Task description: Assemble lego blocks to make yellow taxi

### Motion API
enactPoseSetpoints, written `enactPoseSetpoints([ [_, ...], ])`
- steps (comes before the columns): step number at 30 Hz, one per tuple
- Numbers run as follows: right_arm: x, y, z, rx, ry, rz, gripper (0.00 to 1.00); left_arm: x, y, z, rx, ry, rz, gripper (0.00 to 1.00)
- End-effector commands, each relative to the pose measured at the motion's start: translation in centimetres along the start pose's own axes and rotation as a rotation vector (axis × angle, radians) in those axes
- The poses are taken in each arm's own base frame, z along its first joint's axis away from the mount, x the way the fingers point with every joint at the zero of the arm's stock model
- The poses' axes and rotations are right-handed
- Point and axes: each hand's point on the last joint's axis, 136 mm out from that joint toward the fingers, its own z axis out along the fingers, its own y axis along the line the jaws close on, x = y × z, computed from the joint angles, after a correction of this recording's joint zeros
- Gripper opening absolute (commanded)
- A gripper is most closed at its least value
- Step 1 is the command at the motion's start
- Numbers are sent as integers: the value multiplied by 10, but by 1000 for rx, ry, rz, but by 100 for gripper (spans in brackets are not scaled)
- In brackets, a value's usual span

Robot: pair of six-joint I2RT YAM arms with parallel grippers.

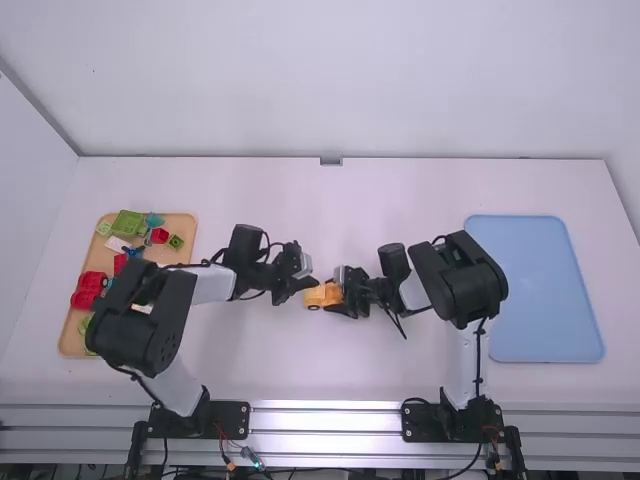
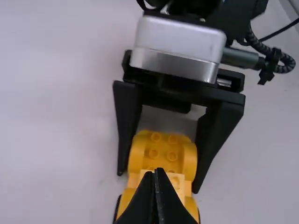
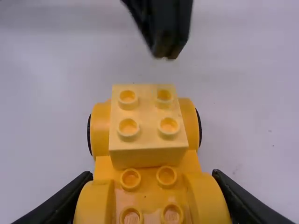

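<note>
Car [image 1: 314, 297] of smooth plastic, rounded fenders, gripped at both sides by right gripper [image 1: 334, 293] – left gripper [image 1: 314, 284], fingers together, near it. One paler block [image 3: 148, 151], square-topped with four round studs, sits on the car, between two dark wheels [image 3: 88, 135] – all on the white table [image 1: 270, 360].
</note>
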Motion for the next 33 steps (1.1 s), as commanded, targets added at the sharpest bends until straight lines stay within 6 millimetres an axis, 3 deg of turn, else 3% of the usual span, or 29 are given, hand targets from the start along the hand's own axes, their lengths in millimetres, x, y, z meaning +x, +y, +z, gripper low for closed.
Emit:
enactPoseSetpoints([
  [1,8,2,0,3,20,32,52,0,-15,5,74,-38,16,2],
  [22,9,3,0,1,22,36,52,26,-12,15,68,15,-41,2],
  [26,9,2,0,3,22,35,52,44,-7,14,22,107,-74,2],
  [33,9,3,0,2,22,36,52,58,-8,12,8,176,-91,2],
])
